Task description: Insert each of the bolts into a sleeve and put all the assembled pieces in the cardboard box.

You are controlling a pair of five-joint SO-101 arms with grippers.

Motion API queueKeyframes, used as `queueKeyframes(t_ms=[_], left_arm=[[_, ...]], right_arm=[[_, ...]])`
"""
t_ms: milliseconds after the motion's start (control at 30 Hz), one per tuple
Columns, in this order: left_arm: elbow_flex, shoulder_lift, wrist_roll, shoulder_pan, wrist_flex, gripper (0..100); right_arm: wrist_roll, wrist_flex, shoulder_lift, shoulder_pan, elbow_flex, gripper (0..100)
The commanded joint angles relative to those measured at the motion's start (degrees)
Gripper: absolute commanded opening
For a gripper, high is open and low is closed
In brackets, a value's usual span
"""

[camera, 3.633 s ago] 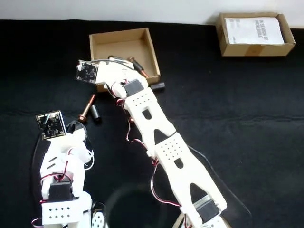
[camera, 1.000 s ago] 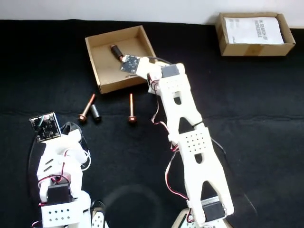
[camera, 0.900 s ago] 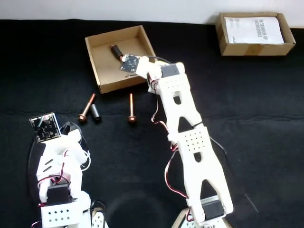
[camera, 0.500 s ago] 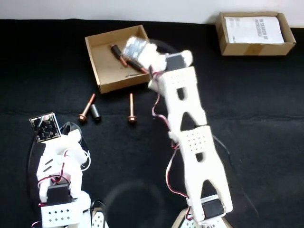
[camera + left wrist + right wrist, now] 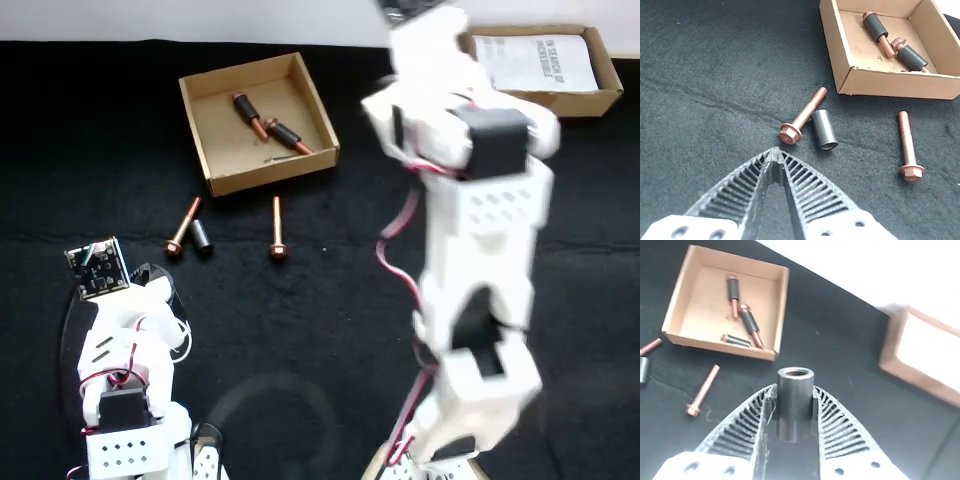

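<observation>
1. The black-covered worktop (image 5: pixel 560 300) carries everything. The right arm (image 5: pixel 480 250) stands tall at the right of the high view, probably held high so its load clears the loose parts.
2. The left arm (image 5: pixel 125 370) sits folded at lower left. Its left pincer (image 5: pixel 775 160) is closed tip to tip on nothing and points at the nearest bolt, seemingly placed to pick it up next.
3. The box (image 5: pixel 225 140), upper left of centre, holds at least two assembled pieces (image 5: pixel 250 115). A thinner item lies beside them, too small to tell.
4. The far box (image 5: pixel 585 103), at upper right, holds a printed sheet (image 5: pixel 535 62). Its large print reads "IN SEARCH OF INCREDIBLE", and no other writing is legible.
5. The right pincer (image 5: pixel 795 387) clamps the held sleeve (image 5: pixel 795 415) by its sides with the bore left open at the free end, likely so a bolt can be pushed in.
6. The loose sleeve (image 5: pixel 201 236) lies just beside the left bolt (image 5: pixel 183 227), below the box. The other bolt (image 5: pixel 277 230) lies apart, to their right. Both bolts are unassembled.
</observation>
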Motion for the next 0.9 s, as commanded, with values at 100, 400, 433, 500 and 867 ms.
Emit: queueKeyframes(t_ms=[100,400,433,500,867], left_arm=[[1.0,-0.5,-0.3,-0.2,0.2,1],[1.0,-0.5,-0.3,-0.3,0.3,1],[1.0,-0.5,-0.3,0.0,0.0,1],[1.0,-0.5,-0.4,0.7,0.1,1],[-14.5,0.6,-13.7,11.4,16.8,1]], right_arm=[[-0.8,0.4,-31.3,9.5,29.3,0.8],[1.0,-5.8,-62.1,43.9,60.6,0.8],[2.4,-7.8,-65.3,48.7,64.6,0.8],[4.7,-12.5,-71.4,56.6,73.2,0.8],[7.6,-36.1,-114.1,72.5,120.1,0.8]])
